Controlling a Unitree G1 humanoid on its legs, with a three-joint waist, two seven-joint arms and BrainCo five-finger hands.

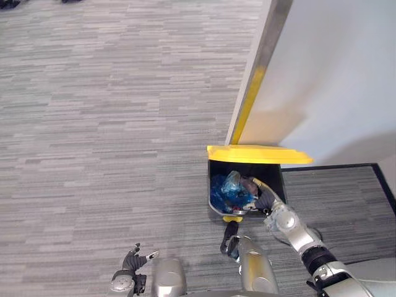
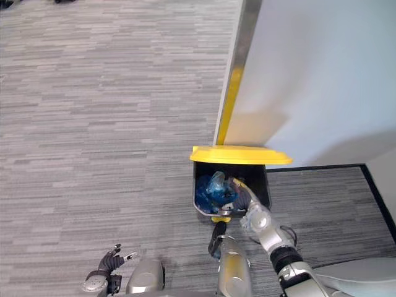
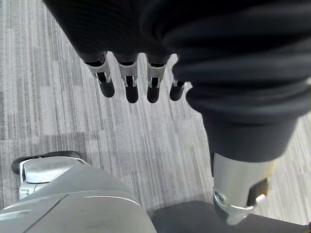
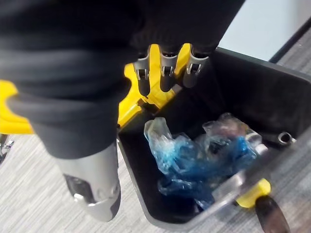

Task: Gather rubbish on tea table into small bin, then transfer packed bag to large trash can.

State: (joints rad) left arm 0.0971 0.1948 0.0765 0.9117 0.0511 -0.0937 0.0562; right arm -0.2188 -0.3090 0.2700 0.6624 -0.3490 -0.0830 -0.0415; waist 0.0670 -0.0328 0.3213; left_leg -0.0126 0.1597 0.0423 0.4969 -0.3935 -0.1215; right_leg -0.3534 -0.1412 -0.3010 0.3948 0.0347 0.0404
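Nearest us, off to the near left of the large trash can (image 1: 276,178) and well apart from it, the left hand (image 1: 131,263) hangs low over the grey carpet (image 1: 111,124), fingers loose and holding nothing. At the can's near rim the right hand (image 1: 265,200) reaches over the open mouth, its fingers (image 4: 166,73) straight and gripping nothing. Below them, inside the can, lies the blue packed bag (image 4: 204,155), crumpled low in the well and clear of the hand. At the can's far edge the yellow lid (image 1: 257,153) stands tipped up, and beyond it rises a white wall panel (image 1: 334,80). We judge the drop made and the step in hand to be the exit. We would lift the hand straight up out of the mouth, with fingers spread so no plastic snags on them and the wrist well off the raised lid so it cannot fall on the arm. Then we would check that the bag sits wholly below the rim before the lid comes down
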